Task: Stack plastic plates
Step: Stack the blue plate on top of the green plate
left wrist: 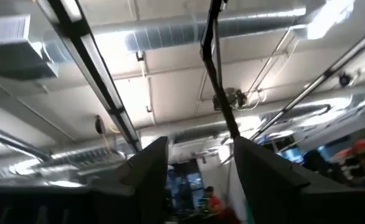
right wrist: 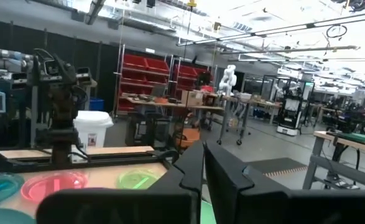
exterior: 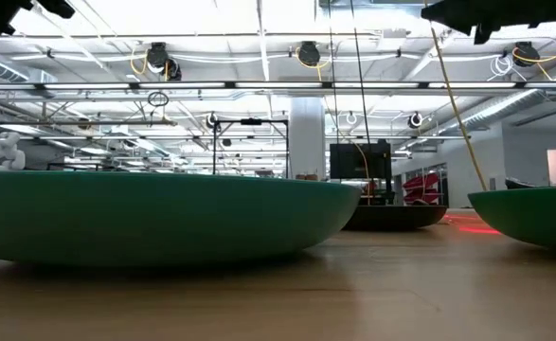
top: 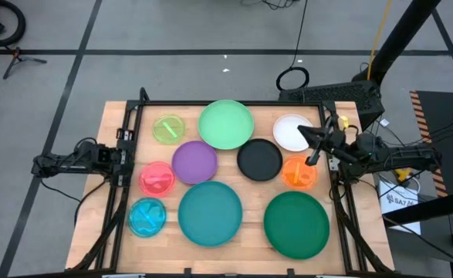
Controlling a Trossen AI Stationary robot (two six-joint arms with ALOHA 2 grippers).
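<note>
Ten plates lie flat and apart on the wooden table (top: 95, 232): yellow-green (top: 168, 129), light green (top: 226, 123), white (top: 288, 127), purple (top: 194, 162), black (top: 259, 160), orange (top: 299, 176), pink (top: 157, 178), blue (top: 147, 216), teal (top: 210, 212) and dark green (top: 296, 224). My right gripper (top: 305, 137) is shut and empty. It hangs over the near edge of the white plate, pointing toward the table's left. My left gripper (left wrist: 198, 180) is open and empty. It points up at the ceiling, with its arm folded at the table's left edge.
Black frame rails (top: 130, 131) run along the table's left and right sides. In the low view two large plates (exterior: 154, 213) (exterior: 533, 213) stand close to the camera, with the black plate (exterior: 391, 216) behind them. Bare wood shows between the plates.
</note>
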